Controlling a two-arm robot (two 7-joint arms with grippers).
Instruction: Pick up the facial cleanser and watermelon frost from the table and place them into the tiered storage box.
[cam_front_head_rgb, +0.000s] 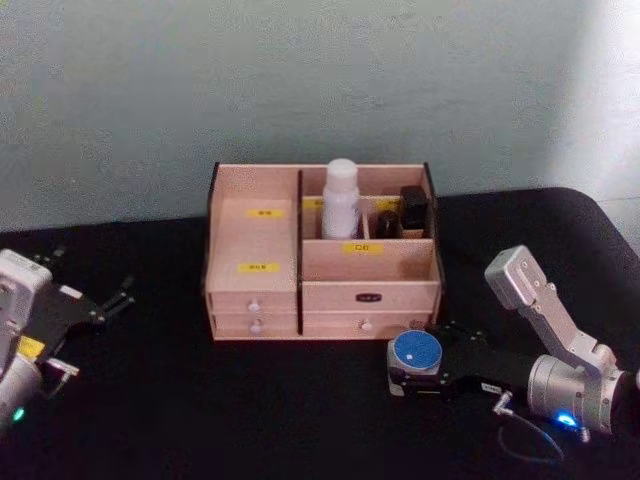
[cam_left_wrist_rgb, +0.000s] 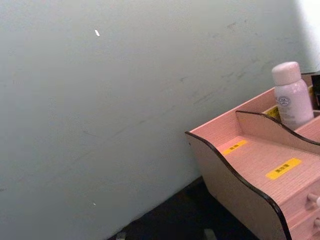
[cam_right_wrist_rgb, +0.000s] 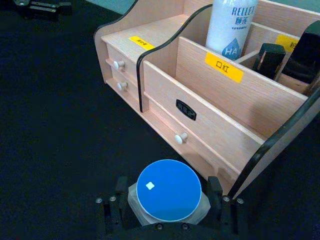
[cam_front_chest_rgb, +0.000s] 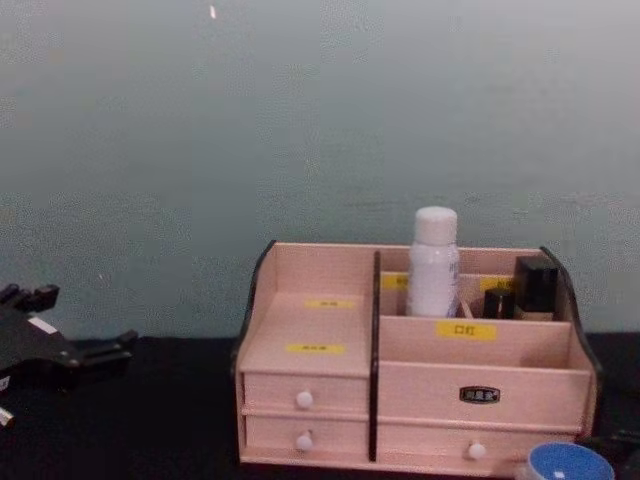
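The watermelon frost, a squat jar with a flat bright-blue lid, is just in front of the tiered storage box, near its right front corner. My right gripper reaches in from the right and is open around the jar, one finger on each side. The facial cleanser, a tall white bottle, stands upright in a back compartment of the box. My left gripper rests open and empty at the table's far left, well away from the box.
Small black containers stand in the back right compartments beside the bottle. The box sits on a black tabletop against a pale wall. The front right compartment in front of the yellow label holds nothing.
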